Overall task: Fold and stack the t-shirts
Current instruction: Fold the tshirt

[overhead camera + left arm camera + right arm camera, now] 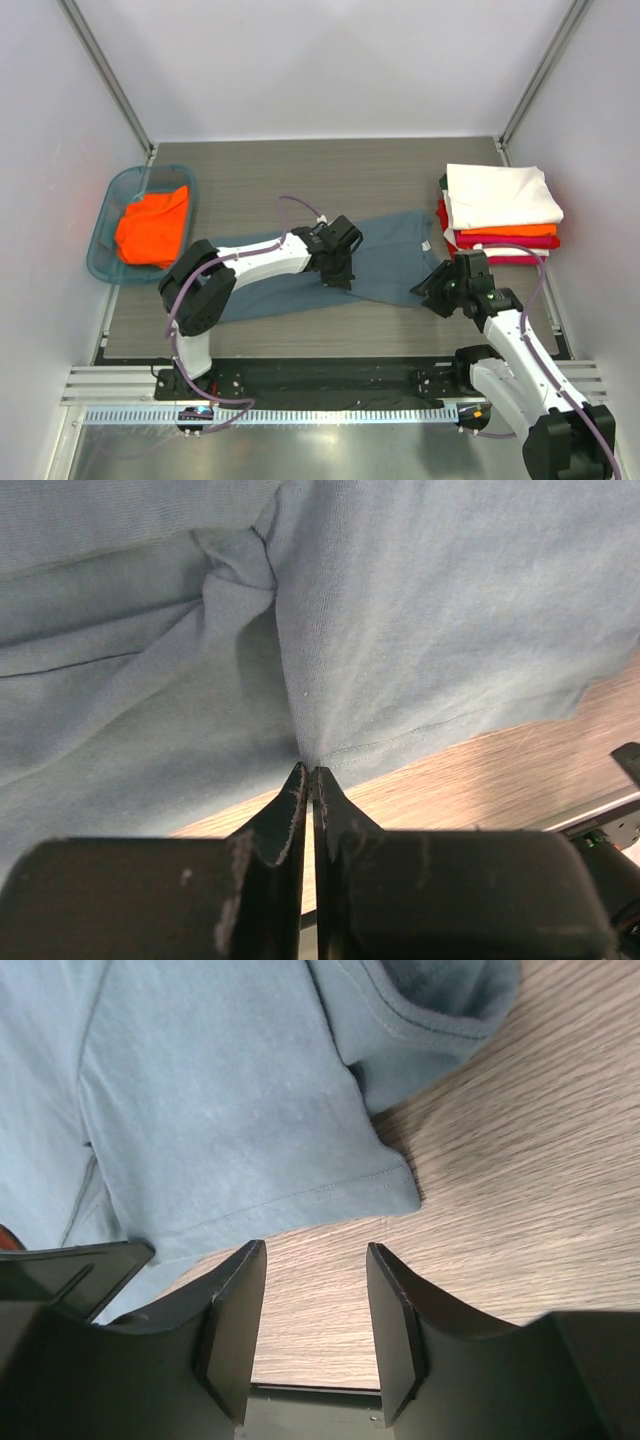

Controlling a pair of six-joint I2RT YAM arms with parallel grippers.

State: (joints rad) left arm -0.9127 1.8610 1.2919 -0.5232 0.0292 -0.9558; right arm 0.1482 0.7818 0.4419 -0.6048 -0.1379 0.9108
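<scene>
A spread t-shirt (390,255) lies across the middle of the table (300,170). Behind it to the right, a stack of folded t-shirts (500,200) sits at the table's right edge. At the left edge, a basket (105,265) holds 1 second t-shirt (152,228). The left gripper (338,280) is at the spread t-shirt's near edge, the right gripper (430,290) beside its near right corner.

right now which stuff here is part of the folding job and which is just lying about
Job:
blue-grey t-shirt, spread flat
folded shirt stack
orange shirt, in the basket

Just there:
teal basket
</scene>
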